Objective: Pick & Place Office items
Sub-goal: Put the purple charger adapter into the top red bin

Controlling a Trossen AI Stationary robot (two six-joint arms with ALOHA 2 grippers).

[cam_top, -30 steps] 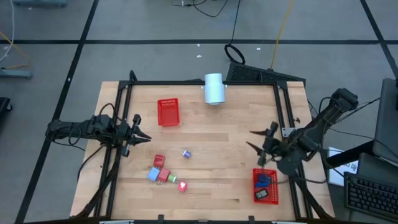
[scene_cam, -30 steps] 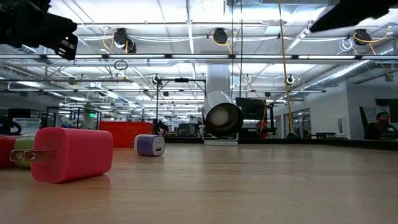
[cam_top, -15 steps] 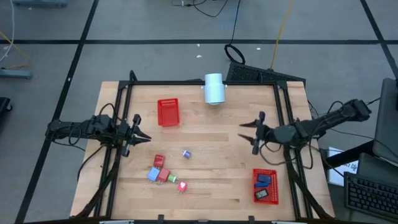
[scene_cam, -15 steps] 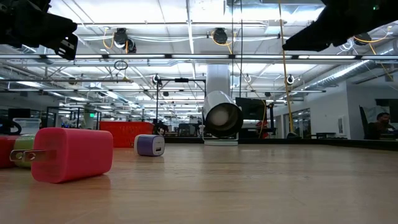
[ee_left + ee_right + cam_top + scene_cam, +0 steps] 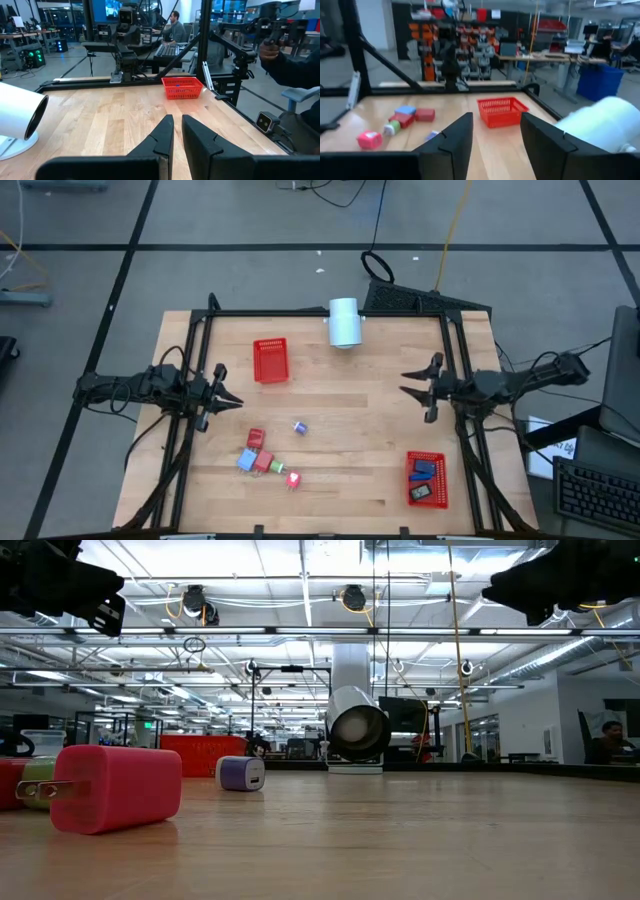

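Since these little hard-plastic office items [image 5: 266,460] sit clustered below the red mesh basket [image 5: 270,360], they look light, rigid, slick; pinch flat sides. Right hand [image 5: 420,389] half-open, empty; left hand [image 5: 228,402] shut, empty.

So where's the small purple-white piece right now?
In the high view the purple-white piece lies alone left of table centre, just right of the red piece.

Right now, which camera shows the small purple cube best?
The low view: the purple cube sits unobstructed on the wood, one face clear. The high view shows it only as a tiny speck near mid-table. The right wrist view catches a blurred bit beside its left finger; the left wrist view misses it.
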